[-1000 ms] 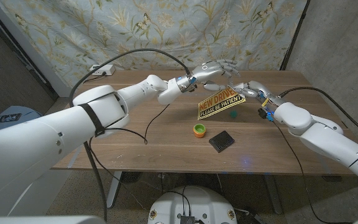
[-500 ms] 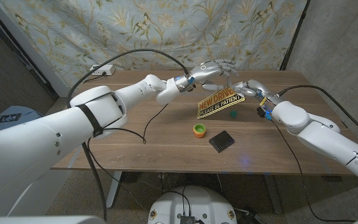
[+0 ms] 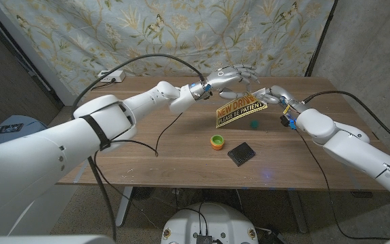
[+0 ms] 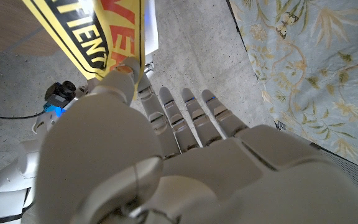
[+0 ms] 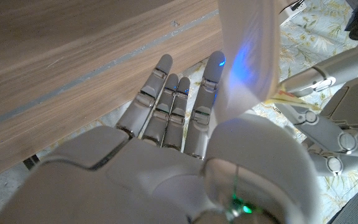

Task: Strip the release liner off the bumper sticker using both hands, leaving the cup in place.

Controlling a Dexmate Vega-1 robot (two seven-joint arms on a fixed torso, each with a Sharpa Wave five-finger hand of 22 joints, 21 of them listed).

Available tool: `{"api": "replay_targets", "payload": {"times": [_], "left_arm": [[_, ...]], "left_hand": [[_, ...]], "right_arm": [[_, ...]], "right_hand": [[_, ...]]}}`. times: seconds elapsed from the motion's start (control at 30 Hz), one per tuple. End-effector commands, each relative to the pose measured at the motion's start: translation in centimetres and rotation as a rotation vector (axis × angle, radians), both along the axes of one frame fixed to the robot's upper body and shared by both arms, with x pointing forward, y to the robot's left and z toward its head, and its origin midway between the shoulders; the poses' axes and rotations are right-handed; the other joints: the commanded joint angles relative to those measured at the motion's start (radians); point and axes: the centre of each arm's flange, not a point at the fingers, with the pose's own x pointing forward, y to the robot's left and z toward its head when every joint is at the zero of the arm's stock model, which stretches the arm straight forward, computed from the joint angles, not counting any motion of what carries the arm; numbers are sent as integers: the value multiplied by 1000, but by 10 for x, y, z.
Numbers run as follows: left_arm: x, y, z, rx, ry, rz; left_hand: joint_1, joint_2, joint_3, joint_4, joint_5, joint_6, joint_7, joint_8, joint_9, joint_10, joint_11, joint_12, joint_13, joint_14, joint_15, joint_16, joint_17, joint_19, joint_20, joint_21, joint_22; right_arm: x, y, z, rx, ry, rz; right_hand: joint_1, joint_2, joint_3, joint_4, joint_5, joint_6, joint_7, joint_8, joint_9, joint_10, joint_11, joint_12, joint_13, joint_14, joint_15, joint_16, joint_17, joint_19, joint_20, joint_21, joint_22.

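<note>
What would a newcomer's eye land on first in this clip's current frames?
The yellow bumper sticker, held up in the air over the table's far side between the left hand and the right hand. Below it on the wooden table sit an orange-and-green cup and a black square pad.

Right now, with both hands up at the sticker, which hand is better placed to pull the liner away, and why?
Probably the right hand: its wrist view shows a pale strip, likely the liner, against its thumb. The left hand pinches the bumper sticker at its top edge, steadying it above the table.
</note>
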Motion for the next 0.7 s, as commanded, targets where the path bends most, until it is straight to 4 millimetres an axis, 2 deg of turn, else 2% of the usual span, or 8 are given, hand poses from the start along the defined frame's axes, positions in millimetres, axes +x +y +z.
{"api": "replay_targets", "payload": {"times": [0.03,0.7], "left_arm": [[-4,5,-1,-7,-9,-18],[-12,10,-5,-19,-14,-51]], "left_hand": [[2,9,7,-1,-2,2,4,102,30,-3,0,-1,6,-10,-14,2,1,-5,-3,-4,3],[1,9,9,-1,-3,0,2,107,32,-1,-1,-3,7,-10,-14,1,1,-5,-5,-5,3]], "right_arm": [[4,-3,3,-13,0,-27],[9,-8,6,-14,-2,-45]], "right_hand": [[10,1,-4,-1,7,1,3,10,2,9,1,-2,4,5,-11,4,4,8,-2,2,3],[14,2,-9,3,11,-4,2,14,0,16,-5,-11,4,10,-16,2,5,9,-3,1,3]]}}
